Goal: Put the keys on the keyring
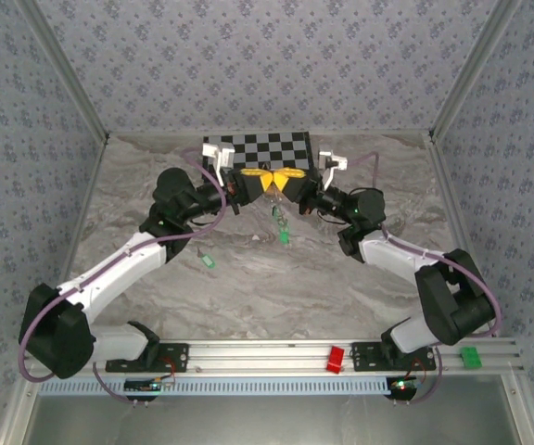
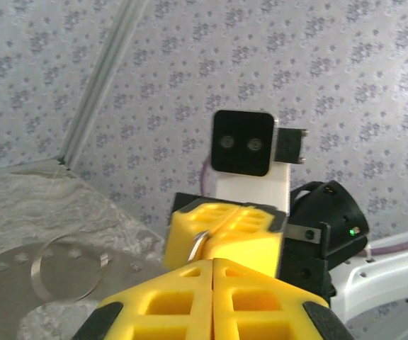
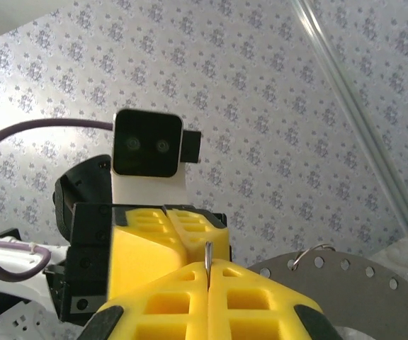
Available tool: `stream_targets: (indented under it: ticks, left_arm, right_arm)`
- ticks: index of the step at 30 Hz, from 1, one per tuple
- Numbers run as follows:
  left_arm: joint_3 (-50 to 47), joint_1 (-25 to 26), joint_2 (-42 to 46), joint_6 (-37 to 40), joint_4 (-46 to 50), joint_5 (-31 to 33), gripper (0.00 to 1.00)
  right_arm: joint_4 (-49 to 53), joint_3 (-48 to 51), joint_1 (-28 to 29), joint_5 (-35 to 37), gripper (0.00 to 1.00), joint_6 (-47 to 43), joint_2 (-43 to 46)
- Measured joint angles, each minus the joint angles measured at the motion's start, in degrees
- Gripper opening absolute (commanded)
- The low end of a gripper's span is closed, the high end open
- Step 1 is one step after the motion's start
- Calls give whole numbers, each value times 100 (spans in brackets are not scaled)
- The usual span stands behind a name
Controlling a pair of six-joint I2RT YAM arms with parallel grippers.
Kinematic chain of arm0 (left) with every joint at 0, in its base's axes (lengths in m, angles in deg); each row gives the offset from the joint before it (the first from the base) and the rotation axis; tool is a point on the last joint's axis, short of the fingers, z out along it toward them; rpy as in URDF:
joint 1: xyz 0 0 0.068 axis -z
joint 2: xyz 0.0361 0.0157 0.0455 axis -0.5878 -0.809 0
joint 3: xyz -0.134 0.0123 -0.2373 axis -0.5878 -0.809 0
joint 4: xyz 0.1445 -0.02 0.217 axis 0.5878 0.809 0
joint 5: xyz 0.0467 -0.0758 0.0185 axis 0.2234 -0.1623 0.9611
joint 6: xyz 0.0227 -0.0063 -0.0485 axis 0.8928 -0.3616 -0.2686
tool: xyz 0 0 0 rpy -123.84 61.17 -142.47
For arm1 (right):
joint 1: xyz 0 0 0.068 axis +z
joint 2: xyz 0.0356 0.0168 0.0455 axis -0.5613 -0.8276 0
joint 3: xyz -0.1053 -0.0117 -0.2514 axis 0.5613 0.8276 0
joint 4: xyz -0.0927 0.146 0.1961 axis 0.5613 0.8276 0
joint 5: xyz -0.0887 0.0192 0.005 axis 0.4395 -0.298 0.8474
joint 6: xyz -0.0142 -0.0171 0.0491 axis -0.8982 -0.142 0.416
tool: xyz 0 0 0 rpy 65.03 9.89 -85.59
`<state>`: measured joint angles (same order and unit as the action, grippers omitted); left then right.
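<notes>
Two keys on the surface (image 1: 248, 297), mid-table, apart: near key (image 1: 209, 261), farther key (image 1: 285, 237). Beyond, two grippers tip to tip: left gripper (image 2: 212, 261) fingers pressed together, right gripper (image 3: 208, 263) clamped on one thin silvery wire (image 3: 207, 251). One keyring (image 2: 66, 273) lies on holed grey disc (image 2: 137, 287).

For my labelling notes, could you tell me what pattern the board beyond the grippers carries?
The board is a black-and-white checkerboard, clearest in the top external view.

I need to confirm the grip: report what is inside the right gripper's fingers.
A thin metal loop sticks out of the seam of the shut right gripper. How far it runs between the pads, and the rest of its shape, is covered by the yellow fingers.
</notes>
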<state>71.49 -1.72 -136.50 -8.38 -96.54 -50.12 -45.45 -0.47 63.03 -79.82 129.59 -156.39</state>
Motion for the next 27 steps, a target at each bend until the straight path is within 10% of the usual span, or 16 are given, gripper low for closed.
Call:
stream_targets:
  ticks: [23, 25, 27]
  left_arm:
    - [-116, 26, 11, 26, -107, -7, 0]
    - [-116, 26, 37, 37, -68, 7, 26]
    - [-116, 22, 94, 76, 7, 2, 28]
  right_arm:
    - [37, 2, 46, -24, 0, 20, -98]
    - [37, 2, 46, -26, 0, 20, -98]
    - [59, 2, 39, -2, 0, 20, -98]
